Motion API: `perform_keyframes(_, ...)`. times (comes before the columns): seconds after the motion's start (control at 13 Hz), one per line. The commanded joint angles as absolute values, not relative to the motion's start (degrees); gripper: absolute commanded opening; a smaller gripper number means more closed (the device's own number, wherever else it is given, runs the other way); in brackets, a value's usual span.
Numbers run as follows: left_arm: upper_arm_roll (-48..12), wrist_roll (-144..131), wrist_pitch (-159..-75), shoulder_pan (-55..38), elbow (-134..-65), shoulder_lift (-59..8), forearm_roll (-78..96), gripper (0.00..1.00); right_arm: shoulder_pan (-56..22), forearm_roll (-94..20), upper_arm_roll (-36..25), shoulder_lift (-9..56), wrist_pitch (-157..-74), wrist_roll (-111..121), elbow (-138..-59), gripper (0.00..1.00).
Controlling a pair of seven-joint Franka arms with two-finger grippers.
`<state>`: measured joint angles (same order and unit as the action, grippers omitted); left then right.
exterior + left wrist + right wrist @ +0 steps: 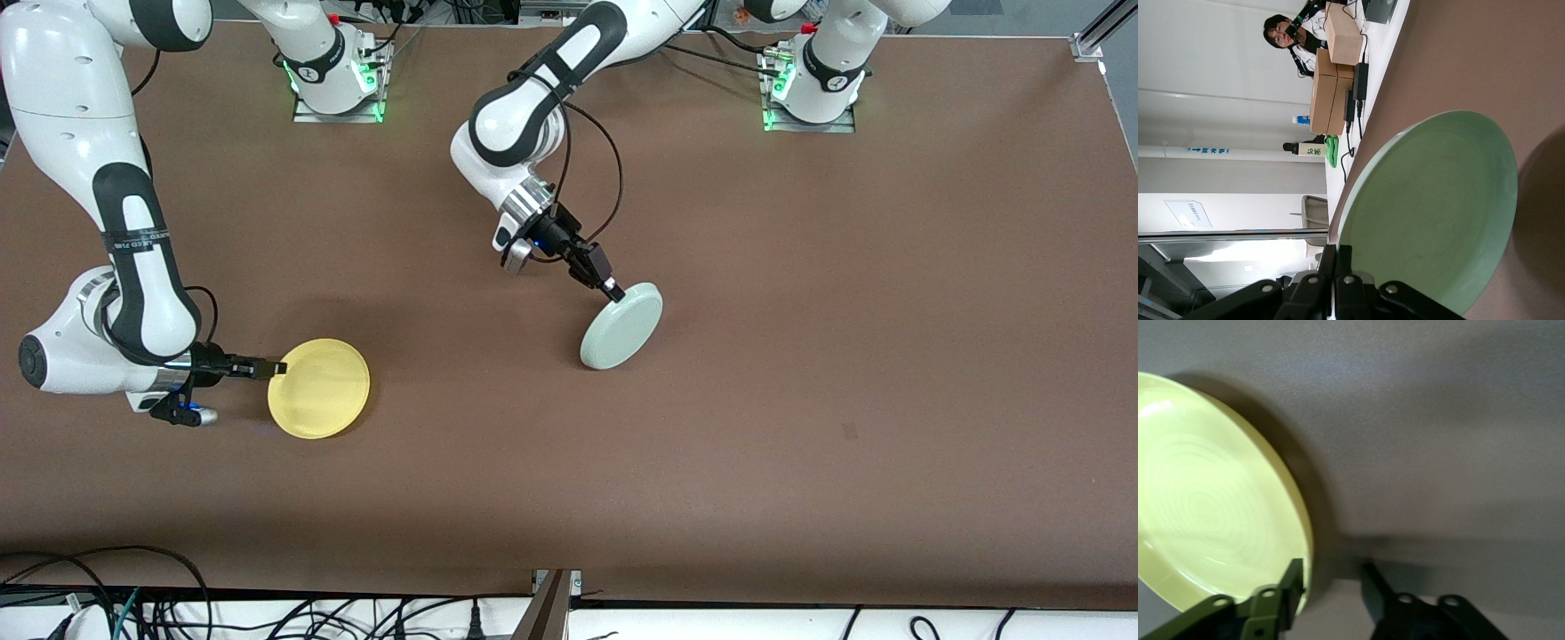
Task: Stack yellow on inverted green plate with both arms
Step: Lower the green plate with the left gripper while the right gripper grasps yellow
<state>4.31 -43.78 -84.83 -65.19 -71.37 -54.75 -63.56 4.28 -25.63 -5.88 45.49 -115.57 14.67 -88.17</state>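
I have the yellow plate [319, 388] nearest the front camera, toward the right arm's end of the table, lying rim up; the right gripper [277, 367] sits at its edge, and in the right wrist view one finger [1288, 590] is over the rim [1301, 540] while the other stands apart from it, so I read the jaws as spread around the edge, not yet pinched. Farther from the camera, near the table's middle, the green plate [622, 325] stands tilted, its lower edge apparently on the table [800, 400], the left gripper [612, 288] pressed together on its upper rim; the left wrist view shows the fingers [1341, 267] closed at the plate's edge [1358, 220]. Both plates look to me light, stiff and smooth, so likely slippery; the thin raised rim is the only hold, and a shallow pinch could let one swing or slip. I cannot tell whether the green plate's lower edge truly touches, nor how deep either grip reaches.
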Motion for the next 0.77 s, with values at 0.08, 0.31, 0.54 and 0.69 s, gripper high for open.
perform_keyframes(0.08,4.2,-45.1,-82.8,-68.9,-69.4,-56.4,-63.5,0.28,3.2,-26.8,-5.5,44.6,-116.7,15.7,-89.4,0.11)
perform_keyframes(0.31,4.1,-54.4,-83.0,-70.9,-69.9,-57.0,-60.4,1.00,3.2,-26.5,-5.5,44.1,-116.2,16.2,-87.7,0.00)
perform_keyframes(0.54,4.0,-66.6,-83.3,-73.6,-69.4,-57.4,-56.1,1.00,3.1,-26.5,-5.4,42.3,-114.3,15.9,-85.7,0.00)
perform_keyframes(0.69,3.5,-80.4,-88.4,-74.6,-69.0,-57.4,-50.5,1.00,2.9,-26.5,-5.2,40.7,-110.1,15.9,-83.1,0.00)
